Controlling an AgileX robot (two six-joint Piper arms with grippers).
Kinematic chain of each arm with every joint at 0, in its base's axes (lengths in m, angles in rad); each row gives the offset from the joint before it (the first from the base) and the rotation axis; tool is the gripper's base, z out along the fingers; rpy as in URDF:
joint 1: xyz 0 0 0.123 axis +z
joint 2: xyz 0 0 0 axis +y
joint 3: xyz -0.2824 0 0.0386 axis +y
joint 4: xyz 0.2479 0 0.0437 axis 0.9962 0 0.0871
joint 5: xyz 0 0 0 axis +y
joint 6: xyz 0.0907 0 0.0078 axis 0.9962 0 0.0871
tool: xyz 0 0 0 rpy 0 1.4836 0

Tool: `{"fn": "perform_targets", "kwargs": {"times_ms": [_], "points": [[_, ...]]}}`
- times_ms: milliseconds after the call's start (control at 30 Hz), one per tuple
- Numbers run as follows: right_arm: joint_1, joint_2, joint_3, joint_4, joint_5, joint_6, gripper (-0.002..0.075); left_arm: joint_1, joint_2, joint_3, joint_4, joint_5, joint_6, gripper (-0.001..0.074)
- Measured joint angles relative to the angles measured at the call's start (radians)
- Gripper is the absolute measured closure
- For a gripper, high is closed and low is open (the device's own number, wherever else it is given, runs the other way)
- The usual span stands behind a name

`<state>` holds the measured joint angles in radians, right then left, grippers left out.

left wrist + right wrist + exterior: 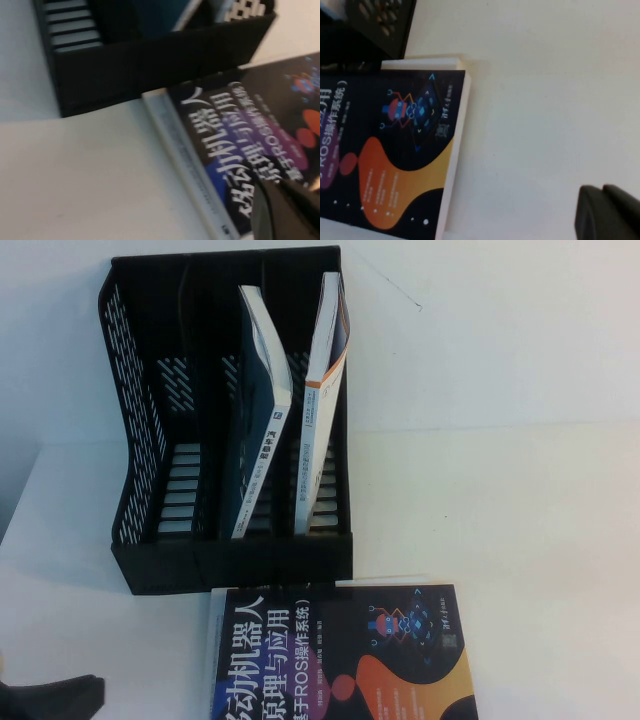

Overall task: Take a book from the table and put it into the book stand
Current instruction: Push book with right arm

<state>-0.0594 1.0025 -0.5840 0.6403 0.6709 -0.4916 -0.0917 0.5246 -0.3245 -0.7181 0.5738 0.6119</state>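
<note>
Grippers: left gripper above bare table left of book, right gripper above bare table beside it (finger state of both: shut). Book lay flat, cover up, touching book stand front. Insertion not begun; left slot free, other two slots each held one book.

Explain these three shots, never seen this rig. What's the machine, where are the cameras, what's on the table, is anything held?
It is a two-armed table robot. One camera looks down from above; the others ride on each wrist. On the white table stands a black book stand holding a dark teal book and a white-and-grey book; its left slot is free. The black book lies flat in front of it. The left gripper hovers left of that book, the right gripper over bare table beside it. Nothing is held.
</note>
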Motion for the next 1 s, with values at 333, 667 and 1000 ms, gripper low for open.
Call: {"fn": "perform_targets", "kwargs": {"times_ms": [333,667,1000], "points": [[0.290,0.311,-0.007,0.028,-0.230,0.030,0.0722,-0.024,0.122,-0.029,-0.064,-0.069,0.012,0.0738],[0.469,0.642,-0.073,0.032,-0.350,0.055,0.0722,-0.023,0.325,-0.020,0.235,-0.156,-0.531,0.0738],[0.500,0.709,-0.219,0.038,-0.263,0.057,0.0722,-0.023,0.462,-0.020,0.182,-0.156,-0.543,0.0738]]}}
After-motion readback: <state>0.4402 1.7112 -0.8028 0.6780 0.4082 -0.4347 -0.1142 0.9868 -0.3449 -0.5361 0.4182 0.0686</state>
